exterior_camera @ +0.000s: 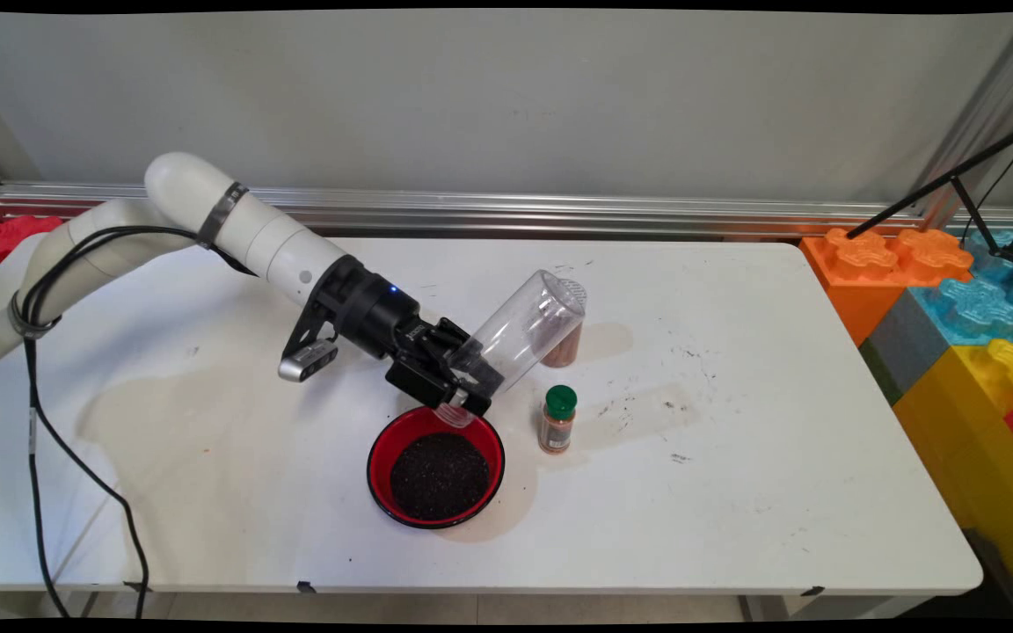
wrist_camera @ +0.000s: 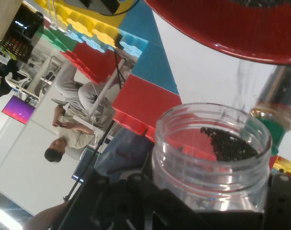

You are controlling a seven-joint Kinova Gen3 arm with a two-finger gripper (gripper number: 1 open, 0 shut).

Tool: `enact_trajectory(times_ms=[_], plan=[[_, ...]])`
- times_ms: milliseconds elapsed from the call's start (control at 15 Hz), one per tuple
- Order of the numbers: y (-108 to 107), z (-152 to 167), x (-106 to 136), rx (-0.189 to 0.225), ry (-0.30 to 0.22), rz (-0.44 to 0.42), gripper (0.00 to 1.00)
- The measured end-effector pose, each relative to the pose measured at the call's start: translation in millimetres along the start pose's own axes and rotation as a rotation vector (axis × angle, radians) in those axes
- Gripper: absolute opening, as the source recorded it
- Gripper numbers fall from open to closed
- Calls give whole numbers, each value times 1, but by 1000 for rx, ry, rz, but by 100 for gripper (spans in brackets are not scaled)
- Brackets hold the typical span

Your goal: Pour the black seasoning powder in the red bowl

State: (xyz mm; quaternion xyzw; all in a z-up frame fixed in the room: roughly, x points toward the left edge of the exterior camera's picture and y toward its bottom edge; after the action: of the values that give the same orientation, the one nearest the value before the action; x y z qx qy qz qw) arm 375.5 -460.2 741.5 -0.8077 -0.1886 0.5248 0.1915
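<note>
My gripper (exterior_camera: 452,380) clamped on clear plastic jar (exterior_camera: 520,330), near its open neck. Jar tilted, mouth down over far rim of red bowl (exterior_camera: 383,448), base raised toward far right. Threaded mouth wide, walls see-through, few dark grains (wrist_camera: 230,143) left inside. Bowl holds heap of same black grains (exterior_camera: 439,475). Green-capped spice bottle (exterior_camera: 557,419) upright just right of bowl. Second clear shaker with reddish powder (exterior_camera: 564,347) behind jar

Clear plastic jar (exterior_camera: 520,330) gripped by tool (exterior_camera: 454,387), tilted mouth-down over red bowl (exterior_camera: 436,466) of black grains.
</note>
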Motion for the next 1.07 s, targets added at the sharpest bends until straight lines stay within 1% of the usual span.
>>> enact_trajectory(times_ms=[267,1067], plan=[[-3,-1,-2,2,-4,32,0],[-21,-6,-5,28,-7,137,0]])
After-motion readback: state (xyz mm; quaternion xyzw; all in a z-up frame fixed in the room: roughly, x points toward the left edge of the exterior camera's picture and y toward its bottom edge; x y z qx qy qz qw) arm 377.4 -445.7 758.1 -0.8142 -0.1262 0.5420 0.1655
